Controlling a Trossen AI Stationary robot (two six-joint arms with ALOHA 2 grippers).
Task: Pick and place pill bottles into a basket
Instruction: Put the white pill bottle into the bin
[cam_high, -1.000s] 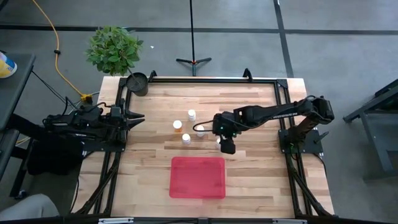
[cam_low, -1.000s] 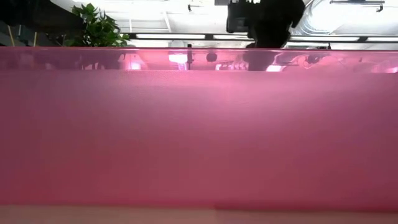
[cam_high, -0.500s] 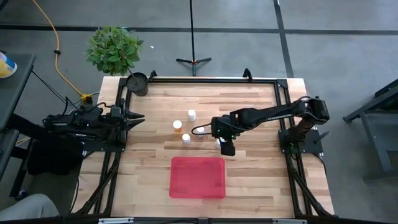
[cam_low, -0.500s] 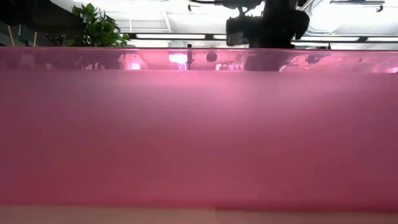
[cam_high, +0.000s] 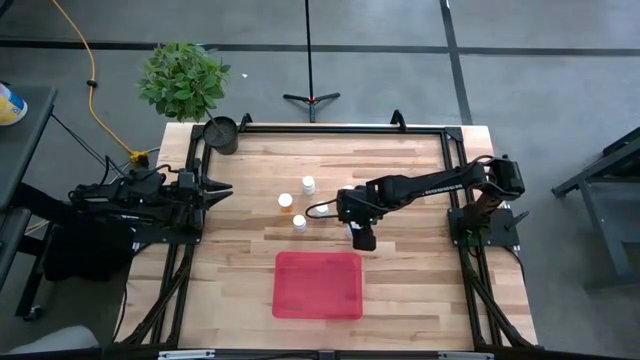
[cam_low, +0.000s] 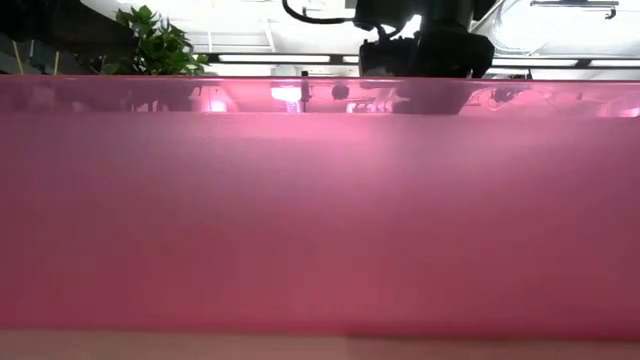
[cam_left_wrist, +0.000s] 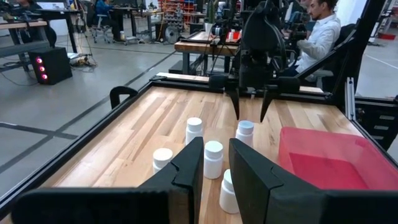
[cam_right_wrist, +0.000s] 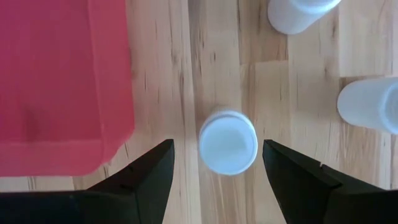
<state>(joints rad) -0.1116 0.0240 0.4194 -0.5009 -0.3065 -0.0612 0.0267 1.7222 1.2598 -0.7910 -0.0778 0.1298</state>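
Observation:
Several white-capped pill bottles stand upright on the wooden table, three of them plain in the high view (cam_high: 299, 222) and more in the left wrist view (cam_left_wrist: 213, 158). The red basket (cam_high: 318, 285) lies flat near the table's near edge; its wall (cam_low: 320, 200) fills the low view. My right gripper (cam_right_wrist: 217, 146) is open and points down over one bottle (cam_right_wrist: 227, 142). Its fingers stand on either side of the cap without touching it. This also shows in the left wrist view (cam_left_wrist: 250, 115). My left gripper (cam_left_wrist: 216, 152) is open and waits at the table's left edge.
A dark round pot (cam_high: 221, 133) stands at the table's far left corner, holding a green plant (cam_high: 183, 80). Two other bottles (cam_right_wrist: 373, 102) stand close to the right gripper. The basket's edge (cam_right_wrist: 118, 93) lies just beside the bottle under the gripper. People sit beyond the table.
My right gripper has come down a little, staying over the bottle by the basket's far edge. The arm now bares part of a bottle that it hid in the high view a second ago. The bottles and the basket have stayed put.

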